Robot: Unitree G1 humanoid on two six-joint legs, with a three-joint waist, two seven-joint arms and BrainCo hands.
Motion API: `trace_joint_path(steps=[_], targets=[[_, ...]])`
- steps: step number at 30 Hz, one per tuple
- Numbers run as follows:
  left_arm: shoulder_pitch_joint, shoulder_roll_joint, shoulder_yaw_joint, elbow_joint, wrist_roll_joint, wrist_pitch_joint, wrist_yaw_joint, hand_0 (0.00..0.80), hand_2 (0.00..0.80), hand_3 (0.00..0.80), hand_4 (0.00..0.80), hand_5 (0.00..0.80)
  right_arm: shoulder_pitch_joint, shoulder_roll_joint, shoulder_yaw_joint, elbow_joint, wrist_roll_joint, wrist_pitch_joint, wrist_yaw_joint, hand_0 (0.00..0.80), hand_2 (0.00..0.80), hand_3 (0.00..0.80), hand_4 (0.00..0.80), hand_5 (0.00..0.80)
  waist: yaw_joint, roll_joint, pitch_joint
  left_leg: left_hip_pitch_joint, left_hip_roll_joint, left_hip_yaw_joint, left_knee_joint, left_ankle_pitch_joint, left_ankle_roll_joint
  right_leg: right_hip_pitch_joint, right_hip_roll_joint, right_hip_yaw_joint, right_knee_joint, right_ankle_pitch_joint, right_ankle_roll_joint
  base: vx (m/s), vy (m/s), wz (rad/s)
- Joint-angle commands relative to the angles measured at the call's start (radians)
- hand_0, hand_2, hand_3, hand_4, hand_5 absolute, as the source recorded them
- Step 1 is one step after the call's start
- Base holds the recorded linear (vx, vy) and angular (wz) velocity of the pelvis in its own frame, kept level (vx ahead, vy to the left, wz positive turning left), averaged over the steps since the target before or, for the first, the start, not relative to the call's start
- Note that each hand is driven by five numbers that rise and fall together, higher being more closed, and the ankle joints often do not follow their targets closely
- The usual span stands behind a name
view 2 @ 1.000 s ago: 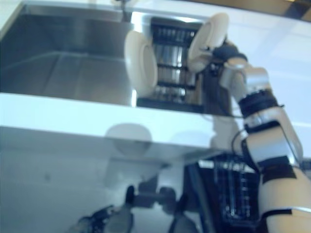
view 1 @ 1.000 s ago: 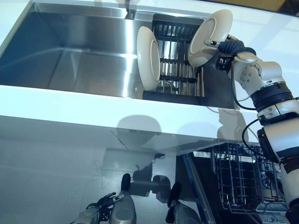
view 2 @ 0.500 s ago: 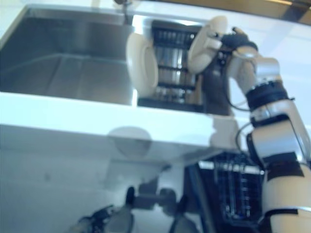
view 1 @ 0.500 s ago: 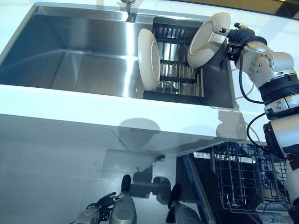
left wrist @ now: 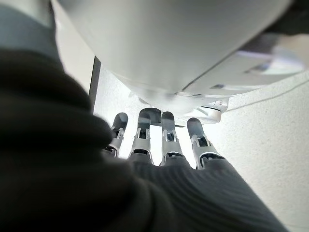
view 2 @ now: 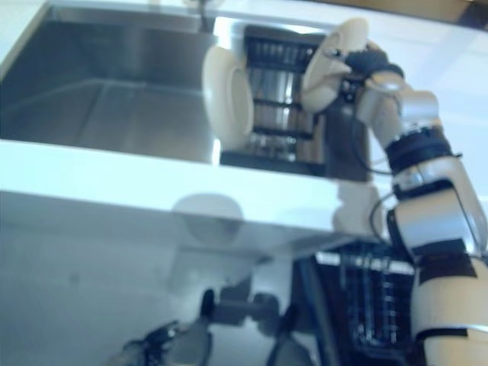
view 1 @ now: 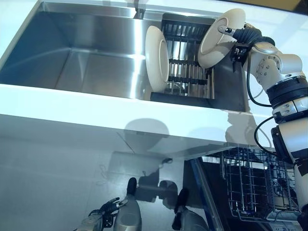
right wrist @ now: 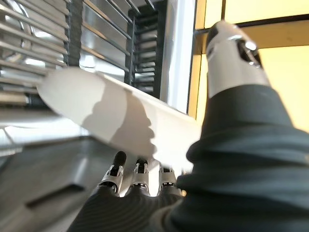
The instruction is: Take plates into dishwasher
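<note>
Stainless steel sink (view 1: 72, 57) holds a black dish rack (view 1: 185, 62) at its right end, where one white plate (view 1: 157, 58) stands upright, while the right hand (view 1: 240, 36) is open around a second white plate (view 1: 220, 37) leaning at the rack's right side, and the left hand (left wrist: 164, 145) hangs low with relaxed fingers, holding nothing.

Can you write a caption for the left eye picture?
Right hand reaches open around a white plate leaning by the sink's drying rack; another plate stands there.
</note>
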Motion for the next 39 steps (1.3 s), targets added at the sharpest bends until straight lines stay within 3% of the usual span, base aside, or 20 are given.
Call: trace_joint_path(steps=[1, 8, 9, 10, 27, 39], targets=[[-0.001, 0.003, -0.064, 0.021, -0.027, -0.015, -0.018, 0.000, 0.000, 0.000, 0.000, 0.000, -0.135, -0.047, 0.076, 0.024, 0.014, -0.076, -0.017, 0.000, 0.000, 0.000, 0.000, 0.000, 0.010, -0.028, 0.002, -0.024, -0.059, -0.001, -0.036, 0.028, 0.038, -0.031, -0.010, 0.025, 0.005, 0.034, -0.002, 0.000, 0.015, 0.04], [-0.002, 0.002, -0.067, 0.004, -0.048, -0.015, -0.017, 0.000, 0.000, 0.000, 0.000, 0.000, -0.136, -0.047, 0.074, 0.041, 0.026, -0.066, -0.012, 0.000, 0.000, 0.000, 0.000, 0.000, 0.014, -0.019, 0.017, -0.032, -0.062, -0.004, -0.036, 0.031, 0.039, -0.039, -0.012, 0.022, 0.007, 0.036, -0.002, 0.000, 0.000, 0.00], [0.000, 0.000, -0.068, 0.001, -0.052, -0.016, -0.016, 0.000, 0.000, 0.000, 0.000, 0.000, -0.137, -0.046, 0.074, 0.044, 0.021, -0.069, -0.012, 0.496, 0.496, 0.496, 0.496, 0.496, 0.015, -0.017, 0.018, -0.033, -0.061, -0.004, -0.036, 0.031, 0.039, -0.039, -0.013, 0.021, 0.008, 0.036, -0.002, 0.000, 0.000, 0.00], [-0.001, 0.000, -0.069, 0.000, -0.056, -0.016, -0.017, 0.000, 0.000, 0.000, 0.000, 0.000, -0.139, -0.044, 0.075, 0.046, 0.015, -0.073, -0.016, 0.800, 0.800, 0.800, 0.800, 0.800, 0.016, -0.016, 0.020, -0.033, -0.061, -0.003, -0.036, 0.031, 0.038, -0.040, -0.014, 0.019, 0.008, 0.036, -0.001, 0.000, 0.000, 0.00], [0.018, 0.006, -0.060, -0.003, -0.043, -0.030, -0.019, 0.000, 0.000, 0.000, 0.000, 0.000, -0.165, -0.085, 0.103, 0.060, -0.101, -0.131, -0.055, 0.800, 0.800, 0.800, 0.800, 0.800, 0.012, -0.027, 0.000, -0.010, -0.058, 0.001, -0.036, 0.025, 0.038, -0.022, -0.010, 0.024, 0.003, 0.038, 0.003, 0.000, 0.000, 0.00], [0.035, 0.009, -0.037, 0.026, 0.001, -0.038, -0.017, 0.000, 0.000, 0.000, 0.000, 0.000, -0.170, -0.120, 0.107, 0.074, -0.117, -0.162, -0.037, 0.800, 0.800, 0.800, 0.800, 0.800, 0.005, -0.065, -0.077, 0.050, -0.050, 0.015, -0.036, 0.005, 0.034, 0.036, -0.003, 0.034, -0.002, 0.025, 0.005, 0.012, -0.016, 0.00]])
